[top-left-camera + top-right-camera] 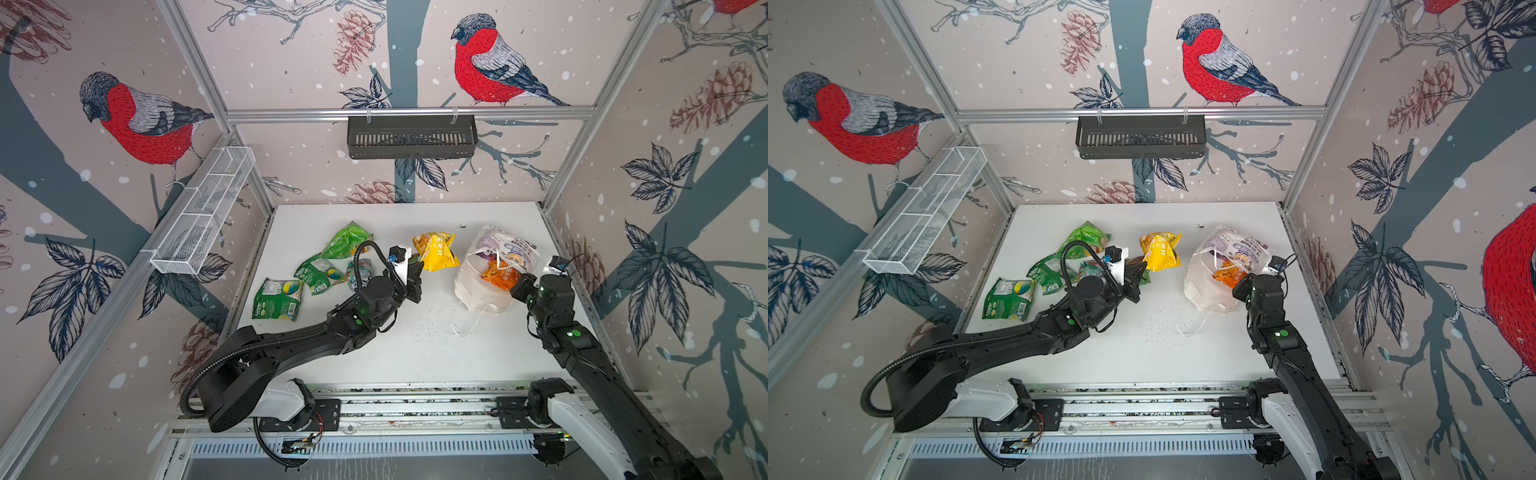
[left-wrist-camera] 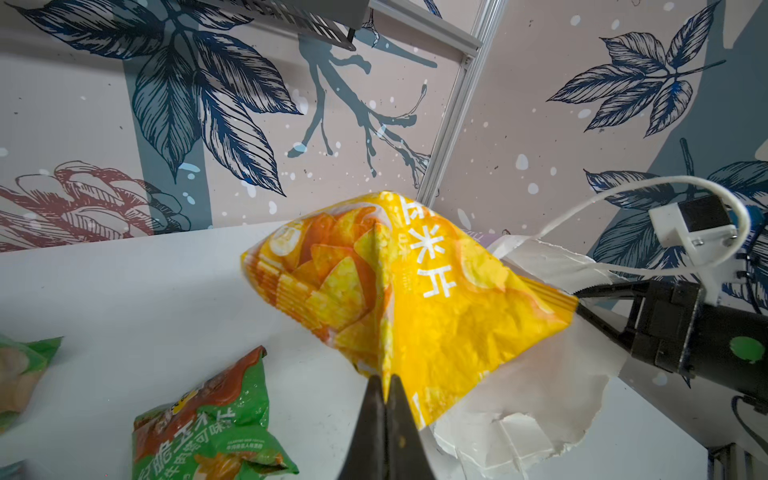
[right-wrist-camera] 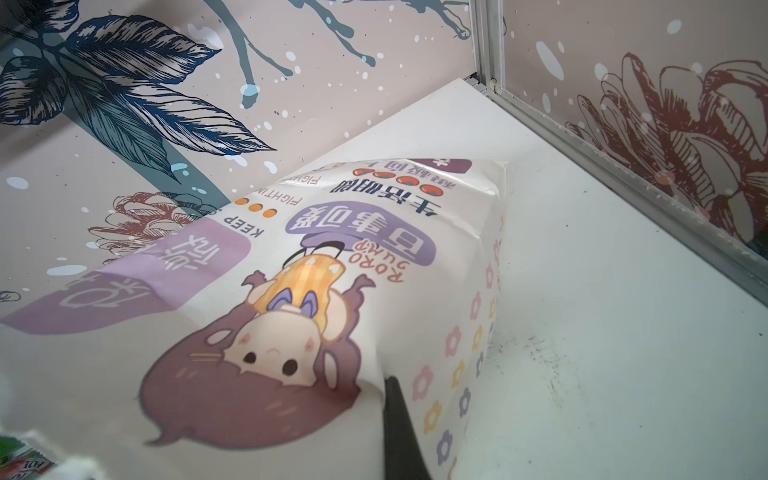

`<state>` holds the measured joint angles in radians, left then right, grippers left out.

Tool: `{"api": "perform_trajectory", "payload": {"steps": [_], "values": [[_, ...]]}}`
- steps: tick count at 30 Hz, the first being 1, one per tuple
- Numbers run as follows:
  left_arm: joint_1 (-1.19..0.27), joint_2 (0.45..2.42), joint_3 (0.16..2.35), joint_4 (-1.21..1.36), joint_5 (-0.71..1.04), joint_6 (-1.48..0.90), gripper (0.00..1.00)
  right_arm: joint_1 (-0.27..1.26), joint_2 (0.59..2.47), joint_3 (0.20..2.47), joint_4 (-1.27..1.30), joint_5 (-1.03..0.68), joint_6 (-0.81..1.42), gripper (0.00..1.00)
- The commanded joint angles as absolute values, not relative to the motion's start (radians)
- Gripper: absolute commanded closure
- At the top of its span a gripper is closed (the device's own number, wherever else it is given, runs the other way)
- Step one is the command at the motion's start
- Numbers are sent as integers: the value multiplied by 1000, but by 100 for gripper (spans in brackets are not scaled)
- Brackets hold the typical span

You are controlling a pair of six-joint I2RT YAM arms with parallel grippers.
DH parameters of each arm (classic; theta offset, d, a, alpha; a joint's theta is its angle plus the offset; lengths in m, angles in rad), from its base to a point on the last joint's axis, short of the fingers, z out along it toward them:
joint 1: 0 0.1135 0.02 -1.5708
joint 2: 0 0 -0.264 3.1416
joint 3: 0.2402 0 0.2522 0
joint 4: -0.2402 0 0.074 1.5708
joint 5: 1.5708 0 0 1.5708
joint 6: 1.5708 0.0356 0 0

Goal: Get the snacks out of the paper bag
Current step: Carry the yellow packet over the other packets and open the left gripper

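Both top views: the left end effector [image 1: 417,270] is closed on the near edge of the yellow packet [image 1: 436,251], which extends beyond its fingertips, away from the arm's base. The paper bag [image 1: 478,286] lies on the table [image 1: 415,353] to that end effector's right, near but apart from the held packet. An orange packet [image 1: 498,274] shows in the bag's mouth, just beside the right end effector [image 1: 519,284]. Green packets [image 1: 277,300] and a teal packet [image 1: 360,270] lie out on the table to the left end effector's left. Left wrist view: the jaws meet on a fold of the yellow packet [image 2: 415,291], whose long axis runs crosswise to the fingers. The torn white bag wall [image 2: 540,395] sits just past and beside it. Right wrist view: one finger [image 3: 401,432] presses against the printed bag wall [image 3: 291,291]. The right end effector is closed, apparently pinching the paper. Judgement: the yellow packet is clear of the bag and awaits release. The orange packet is nearer the right arm, but that arm is steadying the bag, so the left one must reach rightward for it.
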<state>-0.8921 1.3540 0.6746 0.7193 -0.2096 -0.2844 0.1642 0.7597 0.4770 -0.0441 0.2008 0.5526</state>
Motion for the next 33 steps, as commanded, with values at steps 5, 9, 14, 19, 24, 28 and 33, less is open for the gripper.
{"api": "perform_trajectory", "payload": {"steps": [5, 9, 14, 19, 24, 28, 33], "values": [[-835, 1265, 647, 660, -276, -295, 100, 163, 755, 477, -14, 177, 577, 100], [-793, 1210, 637, 570, -335, -271, 100, 163, 752, 478, -1, 158, 586, 100], [-729, 1176, 630, 455, -383, -308, 100, 163, 753, 469, 27, 118, 612, 100], [-622, 1171, 632, 331, -295, -394, 100, 163, 735, 452, 45, 108, 632, 100], [-569, 1151, 644, 235, -290, -416, 100, 163, 723, 443, 56, 116, 622, 100], [-523, 1143, 672, 110, -327, -459, 100, 161, 728, 440, 67, 116, 615, 100], [-495, 1113, 631, 71, -410, -477, 100, 161, 729, 431, 75, 114, 620, 100]]}}
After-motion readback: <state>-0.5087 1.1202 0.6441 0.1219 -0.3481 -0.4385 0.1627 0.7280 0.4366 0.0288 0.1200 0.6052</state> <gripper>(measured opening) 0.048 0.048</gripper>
